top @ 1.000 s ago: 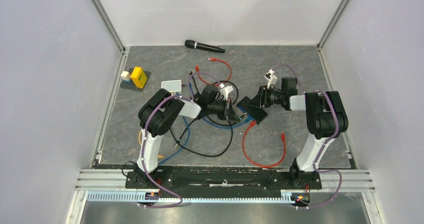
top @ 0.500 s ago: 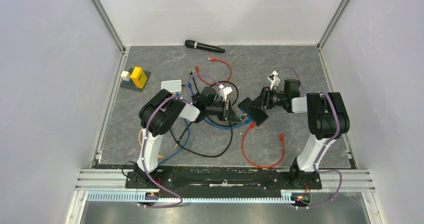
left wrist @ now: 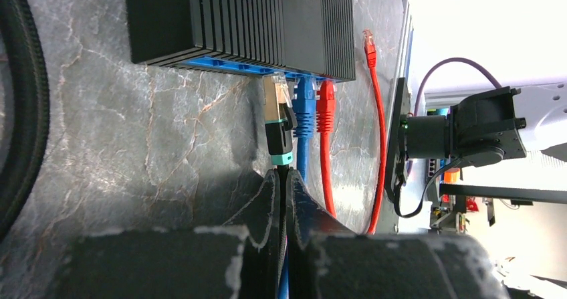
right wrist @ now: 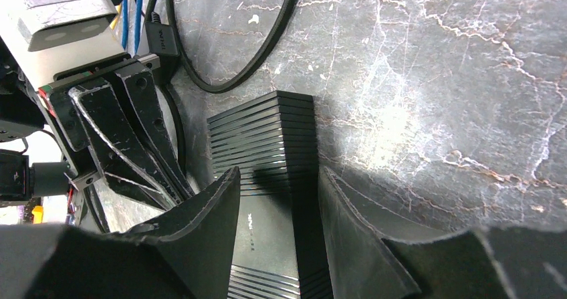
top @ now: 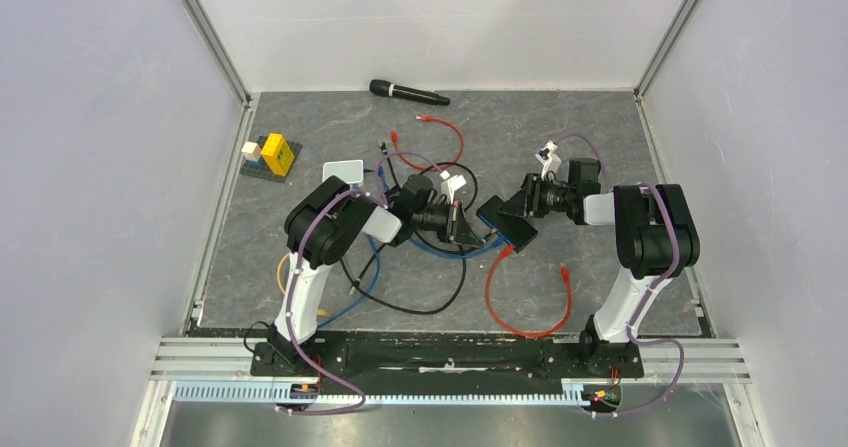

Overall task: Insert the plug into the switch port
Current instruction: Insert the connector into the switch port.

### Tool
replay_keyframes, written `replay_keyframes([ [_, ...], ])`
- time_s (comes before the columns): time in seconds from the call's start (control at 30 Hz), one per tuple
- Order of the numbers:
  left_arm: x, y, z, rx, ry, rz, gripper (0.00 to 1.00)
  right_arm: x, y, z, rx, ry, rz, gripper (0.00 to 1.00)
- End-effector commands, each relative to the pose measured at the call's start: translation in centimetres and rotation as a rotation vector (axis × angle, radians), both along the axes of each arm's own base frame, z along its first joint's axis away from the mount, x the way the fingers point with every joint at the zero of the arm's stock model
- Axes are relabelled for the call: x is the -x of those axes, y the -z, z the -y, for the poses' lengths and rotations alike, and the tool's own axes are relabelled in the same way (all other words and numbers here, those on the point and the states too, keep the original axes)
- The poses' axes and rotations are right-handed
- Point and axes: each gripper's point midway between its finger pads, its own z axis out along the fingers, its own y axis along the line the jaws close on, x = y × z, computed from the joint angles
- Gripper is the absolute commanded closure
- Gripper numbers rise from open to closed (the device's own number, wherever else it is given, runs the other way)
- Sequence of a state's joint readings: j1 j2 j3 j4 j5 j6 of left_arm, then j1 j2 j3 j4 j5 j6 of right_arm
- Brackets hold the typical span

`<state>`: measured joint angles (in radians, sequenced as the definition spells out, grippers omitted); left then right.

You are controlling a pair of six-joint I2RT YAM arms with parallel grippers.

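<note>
- A black, ribbed switch (left wrist: 241,18) lies flat on the grey marbled table (left wrist: 134,145), mid-table between the two arms. The long edge nearest the left wrist camera is bright blue.
- The plug (left wrist: 277,115) has a gold-coloured metal head, a black body and a teal boot. Its tip is at the switch port (left wrist: 273,71) in that blue edge. It is not pushed in yet.
- A blue plug (left wrist: 305,102) and a red plug (left wrist: 325,105) stand side by side in the same blue edge, just beside the gold-headed one.
- The left gripper (left wrist: 281,185) is clenched tight, its fingers pinching the black cable (left wrist: 279,169) just behind the teal boot.
- The right gripper (right wrist: 279,175) stands about half open, with one finger on each side of the switch. It grasps the box from the end opposite the blue edge.
- The plug's long axis runs straight from the left fingers to the blue edge, head first. In the top view that line points toward the right arm.
- In the top view the switch sits slightly askew on the table, its blue edge turned to the left gripper.
</note>
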<state>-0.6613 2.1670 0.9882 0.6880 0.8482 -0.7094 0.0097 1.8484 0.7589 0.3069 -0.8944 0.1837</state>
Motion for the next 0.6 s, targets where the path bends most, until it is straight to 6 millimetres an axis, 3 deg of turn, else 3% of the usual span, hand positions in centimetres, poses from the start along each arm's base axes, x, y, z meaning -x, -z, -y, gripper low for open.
replay_keyframes([
  [0.0,-1.4,-0.1,0.5,0.017,-0.035,0.051,0.98,4.1,3.6,0.1,0.028,0.011,-0.219,0.51],
  [0.2,-2.8,-1.6,0.6,0.048,-0.101,0.105,0.98,4.5,4.0,0.2,0.033,0.014,-0.231,0.51],
  [0.57,-2.8,-3.4,0.9,0.143,-0.129,0.112,0.98,4.3,3.9,0.5,0.031,0.022,-0.227,0.51],
])
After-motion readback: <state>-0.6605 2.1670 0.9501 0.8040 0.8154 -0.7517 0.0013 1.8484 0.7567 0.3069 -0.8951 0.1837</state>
